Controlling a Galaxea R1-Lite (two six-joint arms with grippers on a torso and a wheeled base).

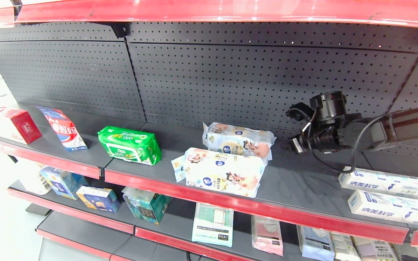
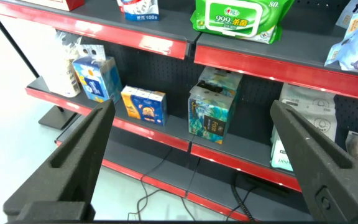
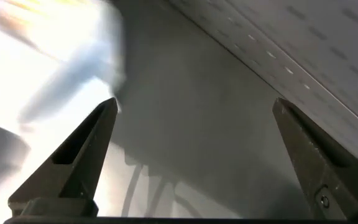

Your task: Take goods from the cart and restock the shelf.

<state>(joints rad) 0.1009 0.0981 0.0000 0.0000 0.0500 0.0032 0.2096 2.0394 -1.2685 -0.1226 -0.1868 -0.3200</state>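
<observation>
goods: front wipes pack (image 1: 223, 172) lies flat at the front edge of the shelf (image 1: 303, 188), middle bay; rear wipes pack (image 1: 238, 139) is just behind it, near the pegboard (image 1: 249, 79).
right gripper (image 3: 194, 106): released, fingers spread wide with nothing between them, over bare shelf deck close to the pegboard.
right arm (image 1: 394, 130): comes in from the right above the shelf, wrist beside the rear wipes pack, apart from it.
left gripper (image 2: 191, 109): released and empty, held low, facing the lower shelves.
same shelf, left: green wipes pack (image 1: 129, 144), blue-red pouch (image 1: 62, 128) upright, red box (image 1: 22, 125).
same shelf, right: two toothpaste boxes (image 1: 386, 183) lying flat, one behind the other.
lower shelf: teal box (image 2: 213, 109), small blue box (image 2: 143, 106).
</observation>
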